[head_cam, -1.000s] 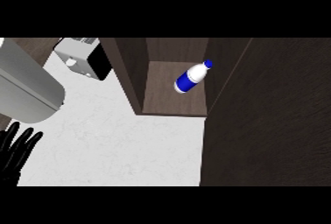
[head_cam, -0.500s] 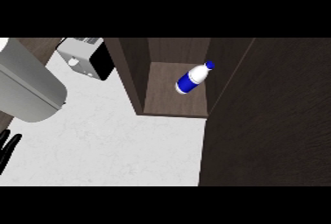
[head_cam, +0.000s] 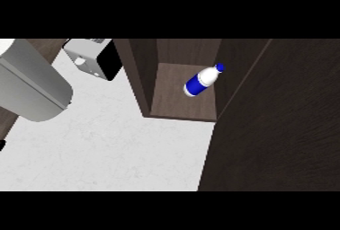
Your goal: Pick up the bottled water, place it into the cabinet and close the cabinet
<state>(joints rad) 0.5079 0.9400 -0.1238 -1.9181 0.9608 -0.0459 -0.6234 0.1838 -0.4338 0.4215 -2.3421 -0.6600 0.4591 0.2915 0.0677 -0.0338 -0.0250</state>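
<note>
**Ana:** Bottled water (head_cam: 202, 82) first: where does it sit?

**Ben:** Inside the cabinet (head_cam: 143, 76), on its brown shelf (head_cam: 179, 101). It has a white body with a blue band round the middle and a blue cap, and it leans with the cap toward the upper right, close to the inner right wall.

**Ana:** Is the cabinet shut?

**Ben:** No. The compartment is open to view, and the dark cabinet door (head_cam: 279, 130) stands wide at the right, filling most of that side from top to bottom.

**Ana:** And the hands?

**Ben:** Neither one holds the bottle. A small black sliver shows at the far left edge, low down, but it is too little to say what it is, so I cannot tell how either hand is set. The right hand shows nowhere.

**Ana:** What else is on the worktop (head_cam: 113, 152)?

**Ben:** It is white and lightly marbled. A large grey rounded body (head_cam: 30, 87) covers its upper left. Beside that, near the cabinet's left wall, stands a pale grey appliance with a black side (head_cam: 96, 56).
</note>
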